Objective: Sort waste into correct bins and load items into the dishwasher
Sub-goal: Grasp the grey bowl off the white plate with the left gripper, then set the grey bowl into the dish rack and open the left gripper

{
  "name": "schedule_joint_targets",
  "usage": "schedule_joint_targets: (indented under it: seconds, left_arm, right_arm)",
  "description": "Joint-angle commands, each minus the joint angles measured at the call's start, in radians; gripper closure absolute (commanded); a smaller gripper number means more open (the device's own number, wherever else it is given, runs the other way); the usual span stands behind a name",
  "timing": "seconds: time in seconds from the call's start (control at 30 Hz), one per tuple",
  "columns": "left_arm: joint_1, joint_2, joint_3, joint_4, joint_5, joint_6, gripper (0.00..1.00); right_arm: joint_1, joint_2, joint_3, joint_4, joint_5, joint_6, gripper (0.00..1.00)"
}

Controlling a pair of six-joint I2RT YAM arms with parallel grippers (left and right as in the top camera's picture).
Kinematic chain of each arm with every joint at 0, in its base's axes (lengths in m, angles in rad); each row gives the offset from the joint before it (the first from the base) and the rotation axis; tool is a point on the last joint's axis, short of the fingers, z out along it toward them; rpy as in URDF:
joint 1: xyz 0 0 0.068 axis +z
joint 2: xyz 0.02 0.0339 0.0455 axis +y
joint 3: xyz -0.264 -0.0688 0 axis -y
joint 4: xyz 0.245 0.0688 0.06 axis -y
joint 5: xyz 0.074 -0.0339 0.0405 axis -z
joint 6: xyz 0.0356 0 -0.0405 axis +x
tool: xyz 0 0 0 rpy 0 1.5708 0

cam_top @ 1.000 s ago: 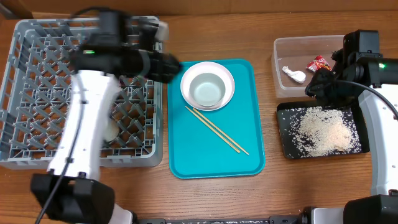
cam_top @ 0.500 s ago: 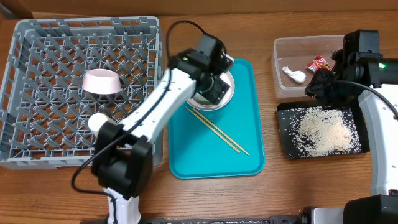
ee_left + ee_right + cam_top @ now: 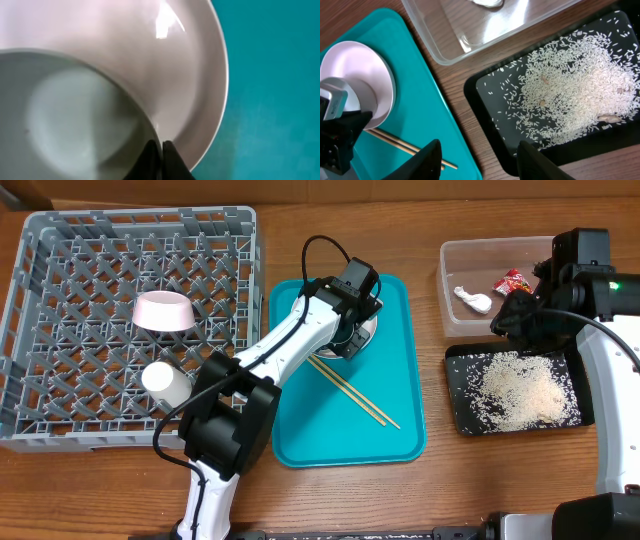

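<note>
The left jaws pinch narrowly on the rim of the grey bowl (image 3: 65,115), which sits in the white plate (image 3: 200,75) on the teal tray (image 3: 340,435), chopsticks (image 3: 350,390) beside. The right jaws are half open by the black tray (image 3: 462,420) of rice (image 3: 520,385). The wrapper (image 3: 515,281) and scrap (image 3: 472,299) lie in the clear tub (image 3: 480,265), the white bowl (image 3: 163,311) and cup (image 3: 165,383) in the dish rack (image 3: 60,390).

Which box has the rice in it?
The black tray: loose white rice grains are spread over its floor. The clear tub next to it holds only a red wrapper and a white scrap, no rice.
</note>
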Motion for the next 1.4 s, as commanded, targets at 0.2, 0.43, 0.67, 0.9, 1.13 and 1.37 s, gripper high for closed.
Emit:
schedule_joint_targets:
  seconds: [0.2,0.43,0.67,0.9,1.13,1.37]
  left_arm:
    - [0.036,-0.148,0.140,-0.119,0.007,-0.123,0.96]
    - [0.289,-0.270,0.147,-0.021,0.365,-0.273,0.96]
    - [0.581,-0.228,0.146,0.116,0.719,-0.288,0.96]
    - [0.777,-0.075,0.146,0.220,1.198,-0.292,0.96]
    - [0.875,0.081,0.146,0.237,1.420,-0.291,0.96]
    - [0.948,0.135,0.145,0.226,1.447,-0.290,0.91]
  right_arm:
    - [0.000,-0.027,0.027,0.003,0.002,-0.003,0.50]
    - [0.000,-0.027,0.027,0.003,0.001,-0.003,0.50]
    - [0.000,-0.027,0.027,0.003,0.001,-0.003,0.49]
    - [0.000,-0.027,0.027,0.003,0.001,-0.003,0.50]
    - [0.000,-0.027,0.027,-0.003,0.001,-0.003,0.50]
    - [0.000,-0.027,0.027,-0.014,0.001,-0.003,0.50]
